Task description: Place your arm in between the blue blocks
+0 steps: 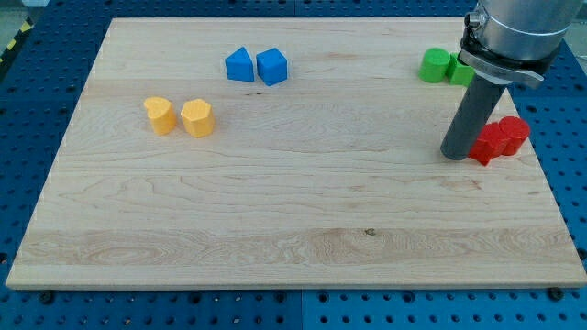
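Observation:
Two blue blocks sit side by side near the view's top, left of centre: a triangular blue block on the left and a blue cube-like block on the right, nearly touching. My tip rests on the board at the view's right, far from the blue blocks. It stands just left of the red blocks and below the green blocks.
Two yellow blocks lie at the view's left, below and left of the blue pair. Two green blocks sit at the top right, one partly hidden behind the arm. The wooden board lies on a blue perforated table.

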Controlling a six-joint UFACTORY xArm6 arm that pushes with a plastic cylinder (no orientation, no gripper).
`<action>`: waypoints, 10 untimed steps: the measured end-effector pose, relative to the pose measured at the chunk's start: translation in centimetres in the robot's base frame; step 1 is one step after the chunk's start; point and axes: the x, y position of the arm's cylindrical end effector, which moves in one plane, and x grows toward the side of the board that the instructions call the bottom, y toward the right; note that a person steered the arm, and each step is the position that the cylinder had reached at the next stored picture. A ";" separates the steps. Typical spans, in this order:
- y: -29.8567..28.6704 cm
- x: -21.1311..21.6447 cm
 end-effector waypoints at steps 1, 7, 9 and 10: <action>-0.2 0.0; -20.6 -18.9; -26.6 -16.1; -26.5 -13.6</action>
